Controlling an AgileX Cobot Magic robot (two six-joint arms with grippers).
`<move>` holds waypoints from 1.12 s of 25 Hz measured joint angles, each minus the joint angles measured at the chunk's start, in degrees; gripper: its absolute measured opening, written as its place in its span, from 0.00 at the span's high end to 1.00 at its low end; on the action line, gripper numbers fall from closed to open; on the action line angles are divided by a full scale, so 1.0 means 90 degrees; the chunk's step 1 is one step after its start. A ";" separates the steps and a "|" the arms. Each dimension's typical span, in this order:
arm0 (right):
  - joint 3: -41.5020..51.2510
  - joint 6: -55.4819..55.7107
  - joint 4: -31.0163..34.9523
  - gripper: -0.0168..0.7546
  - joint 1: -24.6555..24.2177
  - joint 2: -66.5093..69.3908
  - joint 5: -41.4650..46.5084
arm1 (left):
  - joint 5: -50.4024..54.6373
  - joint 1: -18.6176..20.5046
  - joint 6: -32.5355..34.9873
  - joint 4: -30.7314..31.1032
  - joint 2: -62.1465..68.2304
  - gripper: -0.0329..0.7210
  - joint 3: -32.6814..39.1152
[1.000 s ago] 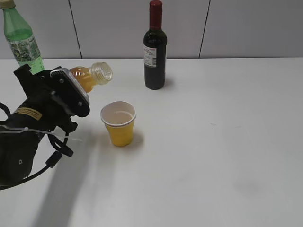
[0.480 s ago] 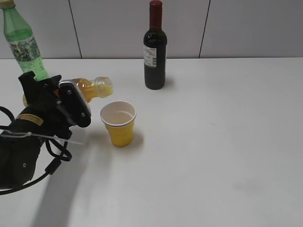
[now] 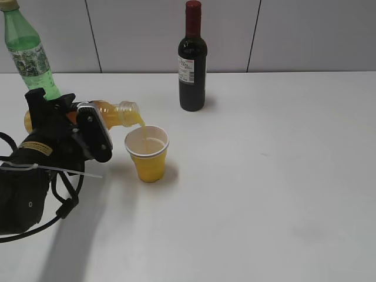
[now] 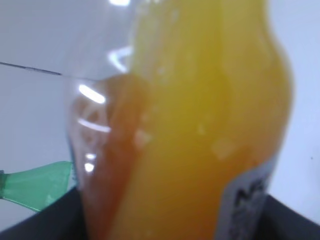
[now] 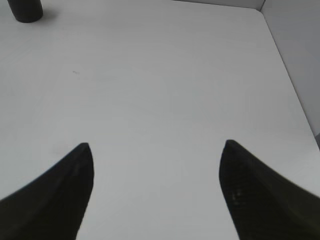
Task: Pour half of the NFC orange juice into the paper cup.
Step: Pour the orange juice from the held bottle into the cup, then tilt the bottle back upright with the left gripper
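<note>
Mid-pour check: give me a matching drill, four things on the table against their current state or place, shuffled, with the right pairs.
Things:
1. juice bottle
2. paper cup
3. wine bottle
4. green bottle

States:
A. upright, capped, at the back middle
B. tipped sideways, pouring
C. upright at the far left
D. upright, catching the stream

Pairs: 1-B, 2-D, 3-A, 4-C

Right gripper (image 5: 156, 150) jaws wide apart over white table (image 5: 165, 75); dark bottle base (image 5: 24, 10) far corner

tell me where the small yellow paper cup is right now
In the exterior view the small yellow paper cup stands left of centre on the white table, right under the mouth of the tipped clear orange juice bottle.
</note>
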 joint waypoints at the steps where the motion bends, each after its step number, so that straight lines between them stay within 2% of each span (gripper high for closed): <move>1: 0.0000 0.0000 0.0000 0.21 0.0000 0.0000 0.0000 | 0.0000 0.0000 0.0045 0.0000 0.0000 0.34 0.0000; 28: 0.0000 0.0000 0.0000 0.21 0.0000 0.0000 0.0000 | -0.0006 0.0000 0.0582 -0.0293 0.0000 0.34 0.0000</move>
